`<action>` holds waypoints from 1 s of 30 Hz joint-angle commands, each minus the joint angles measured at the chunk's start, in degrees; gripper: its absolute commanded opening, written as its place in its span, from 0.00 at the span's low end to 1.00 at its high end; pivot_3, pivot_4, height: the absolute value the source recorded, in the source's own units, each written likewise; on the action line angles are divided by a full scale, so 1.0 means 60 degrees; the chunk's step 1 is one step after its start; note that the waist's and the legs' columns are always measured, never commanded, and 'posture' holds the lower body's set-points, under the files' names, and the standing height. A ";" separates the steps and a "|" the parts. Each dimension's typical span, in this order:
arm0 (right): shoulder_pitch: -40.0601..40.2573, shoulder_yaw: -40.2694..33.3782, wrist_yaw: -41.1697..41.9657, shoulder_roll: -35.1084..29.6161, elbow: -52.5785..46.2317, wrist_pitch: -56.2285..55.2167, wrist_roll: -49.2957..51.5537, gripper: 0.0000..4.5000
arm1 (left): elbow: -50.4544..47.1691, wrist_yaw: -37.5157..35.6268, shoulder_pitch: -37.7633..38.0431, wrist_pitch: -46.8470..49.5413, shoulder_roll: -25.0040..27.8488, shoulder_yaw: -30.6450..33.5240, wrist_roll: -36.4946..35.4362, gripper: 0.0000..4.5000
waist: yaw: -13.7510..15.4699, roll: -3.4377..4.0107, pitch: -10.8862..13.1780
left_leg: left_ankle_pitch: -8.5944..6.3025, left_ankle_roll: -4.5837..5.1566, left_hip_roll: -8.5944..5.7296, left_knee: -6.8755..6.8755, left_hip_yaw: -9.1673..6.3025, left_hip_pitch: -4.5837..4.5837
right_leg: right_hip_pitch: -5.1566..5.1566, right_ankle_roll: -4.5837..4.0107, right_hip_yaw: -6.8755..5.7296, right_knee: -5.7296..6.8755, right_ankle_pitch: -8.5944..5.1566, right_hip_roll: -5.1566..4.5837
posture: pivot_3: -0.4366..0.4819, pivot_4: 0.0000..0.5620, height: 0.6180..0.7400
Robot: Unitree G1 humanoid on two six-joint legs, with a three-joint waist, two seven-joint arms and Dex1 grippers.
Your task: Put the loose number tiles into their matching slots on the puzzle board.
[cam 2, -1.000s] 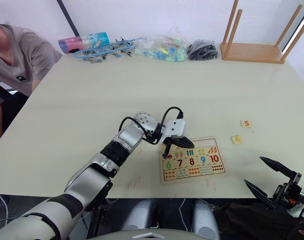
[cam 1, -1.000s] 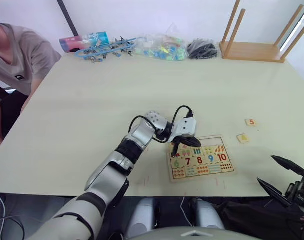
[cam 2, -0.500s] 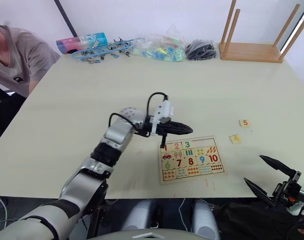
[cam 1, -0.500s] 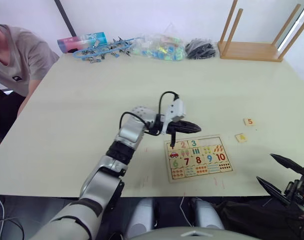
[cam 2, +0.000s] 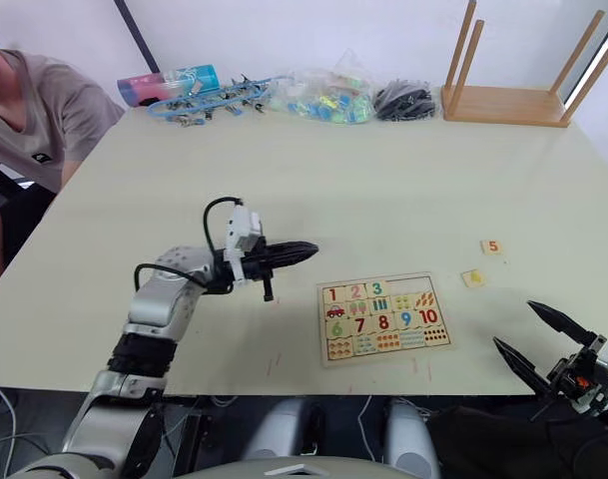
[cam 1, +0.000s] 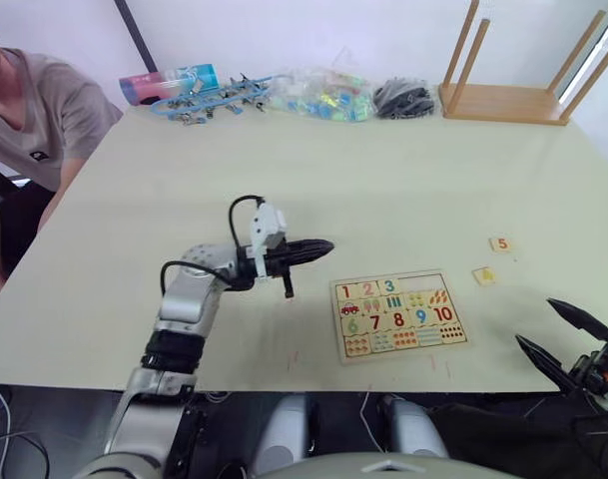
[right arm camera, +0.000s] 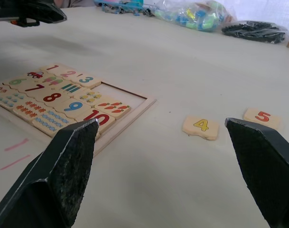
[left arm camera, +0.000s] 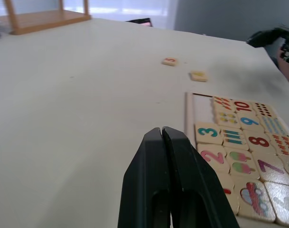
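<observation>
Puzzle board (cam 1: pixel 397 314): laid flat on the tabletop (cam 1: pixel 383 170); tiles 1, 2, 3 seated in its top row.
Tiles 4 (right arm camera: pixel 201 127) and 5 (right arm camera: pixel 262 117): loose on the tabletop beside the board, digits legible in the right wrist view.
Left gripper (left arm camera: pixel 163 135): pressed closed, empty.
Right gripper (right arm camera: pixel 163 142): spread wide, empty.

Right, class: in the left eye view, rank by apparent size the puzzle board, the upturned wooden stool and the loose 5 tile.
1. Wooden stool, although it stands farthest from the camera.
2. Puzzle board.
3. 5 tile, far the smallest.
</observation>
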 commanded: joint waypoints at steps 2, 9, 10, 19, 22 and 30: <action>-0.0004 -0.0291 -0.0246 -0.0279 0.0000 0.0209 0.0076 1.00 | -0.0755 0.0354 0.0839 -0.0194 0.0502 0.1028 -0.0568 0.02 | -0.0040 0.0003 -0.0002 | -0.0001 -0.0002 0.0001 -0.0003 0.0001 0.0002 | -0.0001 -0.0001 0.0004 -0.0001 -0.0001 -0.0005 | 0.48 0.27 1.00; 0.0052 -0.0471 -0.0650 -0.0428 0.0235 0.0314 -0.0100 1.00 | -0.1119 0.0028 0.2794 -0.0566 0.1536 0.2176 -0.1000 0.52 | -0.0029 0.0001 -0.0001 | -0.0003 -0.0003 0.0007 -0.0016 0.0002 0.0008 | -0.0002 -0.0044 -0.0003 -0.0004 -0.0023 -0.0033 | 0.48 0.27 1.00; 0.0058 -0.0490 -0.0677 -0.0447 0.0270 0.0330 -0.0095 1.00 | -0.1165 -0.0025 0.3047 -0.0612 0.1647 0.2339 -0.1096 0.61 | -0.0012 0.0002 -0.0002 | -0.0003 -0.0003 0.0007 -0.0017 0.0002 0.0008 | -0.0002 -0.0045 -0.0007 -0.0004 -0.0024 -0.0046 | 0.48 0.27 1.00; 0.0082 -0.0647 -0.0805 -0.0562 0.0545 0.0560 0.0001 1.00 | -0.1493 -0.0300 0.4760 -0.0860 0.2095 0.3382 -0.1678 0.98 | -0.0163 0.0007 -0.0006 | -0.0025 0.0021 -0.0002 -0.0050 -0.0007 0.0009 | -0.0008 -0.0048 0.0003 -0.0032 -0.0024 -0.0143 | 0.48 0.27 1.00; 0.0030 -0.0666 -0.0751 -0.0639 0.0765 0.0596 -0.0059 1.00 | -0.1585 -0.0361 0.5037 -0.0994 0.2198 0.3404 -0.1685 0.98 | -0.0206 0.0007 -0.0006 | -0.0029 0.0014 -0.0004 -0.0072 -0.0007 0.0008 | -0.0009 -0.0049 -0.0001 -0.0051 -0.0024 -0.0153 | 0.48 0.27 1.00; -0.0152 -0.0583 -0.0706 -0.0792 0.1072 0.0639 -0.0119 1.00 | -0.1406 -0.0217 0.4972 -0.1101 0.2194 0.3378 -0.1692 0.98 | -0.0259 0.0009 -0.0008 | -0.0050 -0.0017 -0.0006 -0.0076 -0.0007 0.0009 | -0.0010 -0.0057 -0.0003 -0.0053 -0.0020 -0.0158 | 0.48 0.27 1.00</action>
